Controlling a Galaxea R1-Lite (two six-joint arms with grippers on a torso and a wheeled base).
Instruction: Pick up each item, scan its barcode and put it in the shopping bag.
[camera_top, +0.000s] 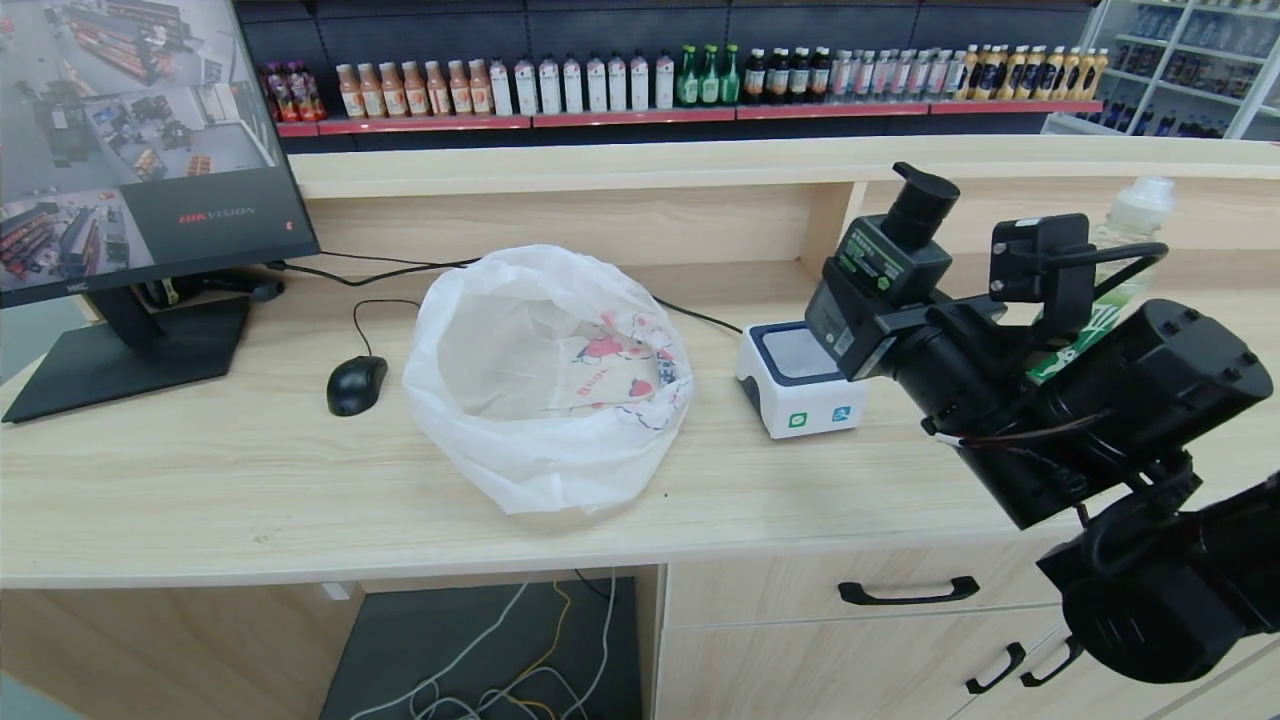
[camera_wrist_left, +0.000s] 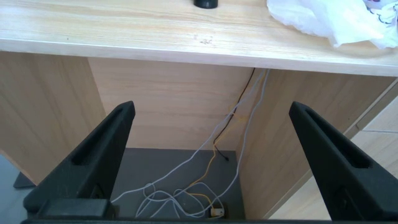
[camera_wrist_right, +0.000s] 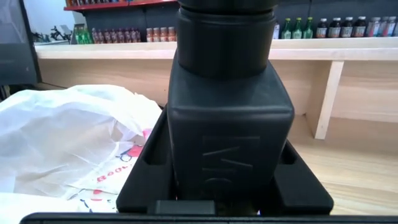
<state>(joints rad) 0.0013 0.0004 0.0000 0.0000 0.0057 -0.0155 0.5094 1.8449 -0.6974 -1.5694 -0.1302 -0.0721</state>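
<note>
My right gripper (camera_top: 868, 335) is shut on a black square bottle (camera_top: 885, 262) with a round cap and holds it tilted just above the white barcode scanner (camera_top: 798, 385). In the right wrist view the black bottle (camera_wrist_right: 227, 124) stands between my fingers, with the bag (camera_wrist_right: 68, 137) beyond it. The white plastic shopping bag (camera_top: 545, 370) lies open on the counter, to the left of the scanner. A clear bottle with a green label (camera_top: 1128, 235) stands at the back right, partly hidden by my arm. My left gripper (camera_wrist_left: 211, 168) hangs open near the counter's front edge, holding nothing.
A monitor (camera_top: 140, 140) on its stand and a black mouse (camera_top: 355, 385) occupy the counter's left side. A raised wooden ledge (camera_top: 600, 165) runs along the back. Drawers with black handles (camera_top: 908, 592) sit under the counter on the right, and loose cables (camera_wrist_left: 205, 180) hang in the opening.
</note>
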